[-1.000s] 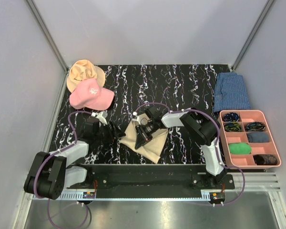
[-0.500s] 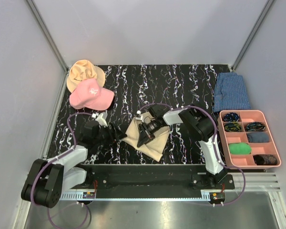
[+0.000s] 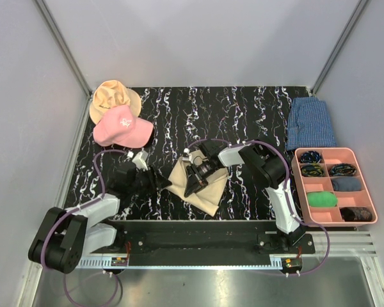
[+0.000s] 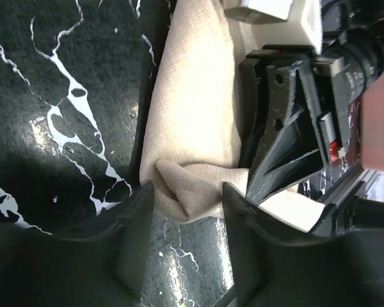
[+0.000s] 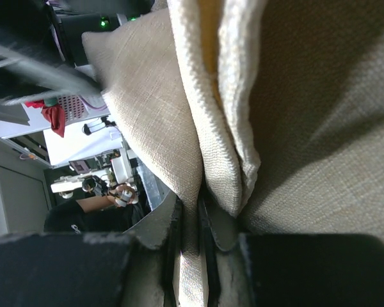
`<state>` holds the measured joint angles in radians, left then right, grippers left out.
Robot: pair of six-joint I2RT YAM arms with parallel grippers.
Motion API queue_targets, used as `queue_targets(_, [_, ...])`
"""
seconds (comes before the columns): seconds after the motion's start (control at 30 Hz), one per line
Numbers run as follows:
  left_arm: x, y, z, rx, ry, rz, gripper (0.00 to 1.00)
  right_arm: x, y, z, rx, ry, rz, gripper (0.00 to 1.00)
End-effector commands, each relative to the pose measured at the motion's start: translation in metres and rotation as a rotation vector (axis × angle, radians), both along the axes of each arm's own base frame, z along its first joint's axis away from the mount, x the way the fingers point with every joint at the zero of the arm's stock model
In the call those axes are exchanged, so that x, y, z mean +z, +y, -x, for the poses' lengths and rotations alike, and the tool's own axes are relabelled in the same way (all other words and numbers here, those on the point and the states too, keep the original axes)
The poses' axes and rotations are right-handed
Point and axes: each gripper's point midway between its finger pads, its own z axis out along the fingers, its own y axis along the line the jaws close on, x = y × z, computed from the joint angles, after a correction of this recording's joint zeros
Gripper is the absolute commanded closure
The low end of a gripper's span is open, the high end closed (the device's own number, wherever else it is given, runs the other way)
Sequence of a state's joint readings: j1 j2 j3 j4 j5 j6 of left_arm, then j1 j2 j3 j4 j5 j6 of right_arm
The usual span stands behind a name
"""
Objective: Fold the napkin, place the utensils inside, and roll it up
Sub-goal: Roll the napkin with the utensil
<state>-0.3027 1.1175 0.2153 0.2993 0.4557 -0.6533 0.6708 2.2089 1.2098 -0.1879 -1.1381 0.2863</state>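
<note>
The beige napkin (image 3: 208, 188) lies folded and partly rolled near the front middle of the black marbled table (image 3: 243, 115). My right gripper (image 3: 191, 185) is shut on a layer of the napkin (image 5: 179, 128), its fingers (image 5: 221, 220) pinching the cloth edge. My left gripper (image 3: 161, 183) is open at the napkin's left end; the rolled end of the napkin (image 4: 192, 185) sits just ahead of its fingers (image 4: 137, 217). The utensils are hidden from view.
A pink cap (image 3: 121, 126) and a tan floppy hat (image 3: 112, 96) lie at the back left. A blue checked cloth (image 3: 312, 123) lies at the back right. A pink compartment tray (image 3: 355, 169) holds small items at the right.
My left gripper has barely moved, still at the napkin's left end. My right gripper has turned slightly, still pinching the cloth.
</note>
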Motion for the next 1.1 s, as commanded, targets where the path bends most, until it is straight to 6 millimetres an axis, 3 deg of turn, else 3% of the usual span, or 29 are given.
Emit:
queue_targets(0.0, [0.012,-0.006,-0.016,0.0,-0.07,0.008,0.59,-0.05,-0.015,-0.019,-0.069,-0.1,0.174,0.82])
queue_targets(0.17, [0.008,-0.003,-0.022,0.017,-0.05,-0.023,0.79,-0.043,-0.013,-0.023,-0.072,-0.114,0.168,0.8])
queue_targets(0.2, [0.007,-0.001,-0.024,0.024,-0.032,-0.04,0.89,-0.039,-0.012,-0.024,-0.072,-0.118,0.165,0.78])
queue_targets(0.33, [-0.005,0.007,-0.025,0.045,0.049,-0.118,1.0,-0.019,-0.009,-0.032,-0.09,-0.166,0.157,0.56])
queue_targets(0.4, [-0.006,0.007,-0.025,0.041,0.081,-0.13,1.0,-0.001,-0.009,-0.037,-0.105,-0.206,0.152,0.44])
queue_targets(0.57, [-0.017,0.003,-0.021,0.009,0.181,-0.15,1.0,0.035,-0.014,-0.051,-0.158,-0.336,0.178,0.35])
queue_targets(0.6, [-0.015,0.002,-0.022,0.002,0.194,-0.152,1.0,0.051,-0.016,-0.058,-0.188,-0.405,0.181,0.31])
queue_targets(0.67, [-0.018,0.0,-0.023,-0.003,0.215,-0.148,1.0,0.056,-0.023,-0.059,-0.211,-0.472,0.211,0.29])
queue_targets(0.7, [-0.018,-0.001,-0.021,-0.01,0.237,-0.149,1.0,0.067,-0.025,-0.065,-0.238,-0.592,0.238,0.28])
queue_targets(0.77, [-0.021,-0.001,-0.021,-0.014,0.261,-0.154,1.0,0.063,-0.033,-0.059,-0.236,-0.702,0.29,0.27])
queue_targets(0.8, [-0.021,-0.002,-0.022,-0.015,0.271,-0.158,1.0,0.072,-0.035,-0.068,-0.265,-0.831,0.317,0.27])
queue_targets(0.83, [-0.023,-0.002,-0.022,-0.019,0.284,-0.163,1.0,0.064,-0.034,-0.052,-0.231,-0.874,0.336,0.27])
queue_targets(0.9, [-0.022,-0.004,-0.022,-0.029,0.298,-0.161,1.0,0.073,-0.034,-0.053,-0.262,-1.001,0.354,0.27])
queue_targets(0.93, [-0.023,-0.004,-0.022,-0.031,0.306,-0.162,1.0,0.067,-0.031,-0.037,-0.228,-1.034,0.359,0.27])
queue_targets(1.0, [-0.023,-0.004,-0.022,-0.034,0.315,-0.166,1.0,0.077,-0.03,-0.037,-0.259,-1.137,0.363,0.27])
queue_targets(1.07, [-0.025,-0.004,-0.021,-0.037,0.324,-0.17,1.0,0.079,-0.024,-0.02,-0.232,-1.187,0.34,0.3])
